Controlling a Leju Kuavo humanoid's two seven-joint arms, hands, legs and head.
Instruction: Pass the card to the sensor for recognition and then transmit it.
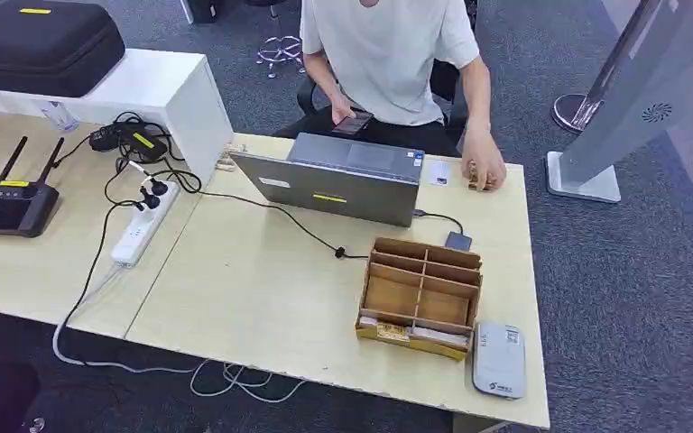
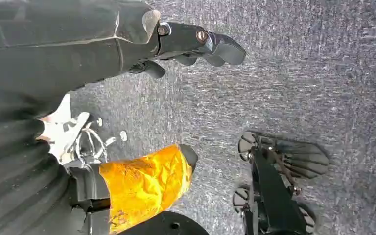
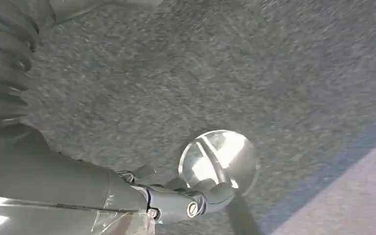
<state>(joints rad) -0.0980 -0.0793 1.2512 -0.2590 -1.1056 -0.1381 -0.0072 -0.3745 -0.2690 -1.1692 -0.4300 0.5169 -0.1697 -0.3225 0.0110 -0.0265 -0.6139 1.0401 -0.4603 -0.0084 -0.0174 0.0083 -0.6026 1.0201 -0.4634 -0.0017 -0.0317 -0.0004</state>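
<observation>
Overhead, a small white card (image 1: 438,172) is seen flat on the table (image 1: 262,298) beside a person's hand (image 1: 485,169), behind the laptop (image 1: 334,185); a grey reader (image 1: 498,359) lies by the wooden organizer (image 1: 421,293). At the wrists, the left hand (image 2: 196,44) and right hand (image 3: 186,198) are seen over carpet, fingers apart, nothing held.

No legible text anywhere. Small print on the grey card reader (image 1: 498,358) at the near right table corner too small to read. Yellow labels on laptop (image 1: 329,198) and black case (image 1: 35,11) blank or unreadable.
</observation>
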